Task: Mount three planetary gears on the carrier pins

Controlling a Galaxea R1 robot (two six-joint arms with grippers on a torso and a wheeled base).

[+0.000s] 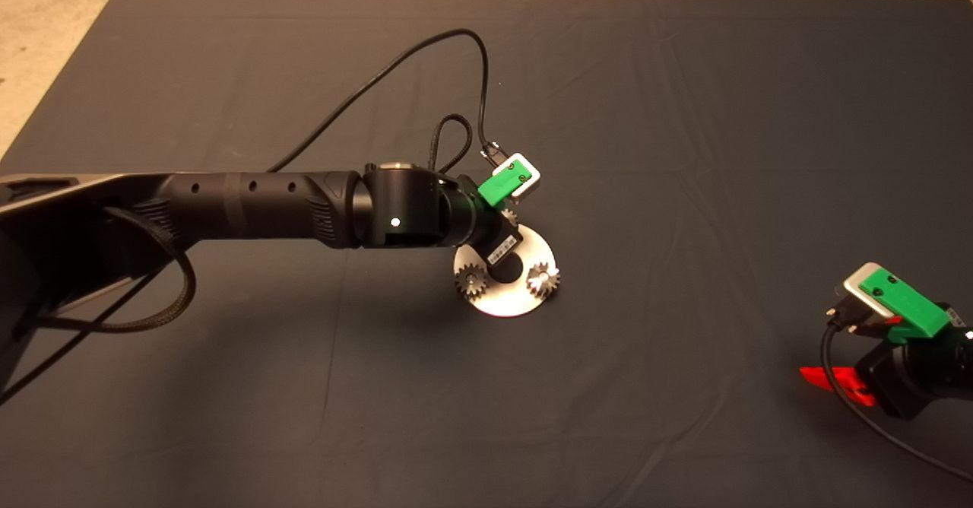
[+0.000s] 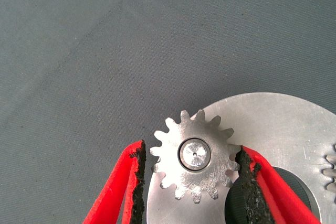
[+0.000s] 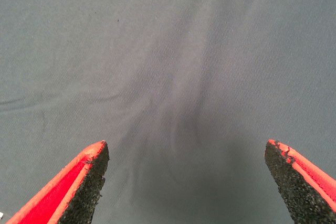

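The round silver plate (image 1: 505,303) lies mid-mat. Two planetary gears (image 1: 471,281) (image 1: 543,278) sit on its carrier pins. My left gripper (image 1: 511,217) reaches over the plate's far rim and hides most of the third gear in the head view. In the left wrist view that gear (image 2: 173,166) lies flat on the plate (image 2: 273,124) with a pin (image 2: 194,153) through its centre. My left gripper (image 2: 191,150) straddles it, part shut: one pad (image 2: 137,182) stands a small gap off the teeth, the other pad (image 2: 247,177) is at the teeth. My right gripper (image 3: 186,148) is open and empty.
The right arm is parked at the mat's lower right (image 1: 897,310), with a red finger (image 1: 828,379) showing. Black cables (image 1: 456,74) loop behind the left wrist. Another gear's teeth (image 2: 332,166) show at the edge of the left wrist view.
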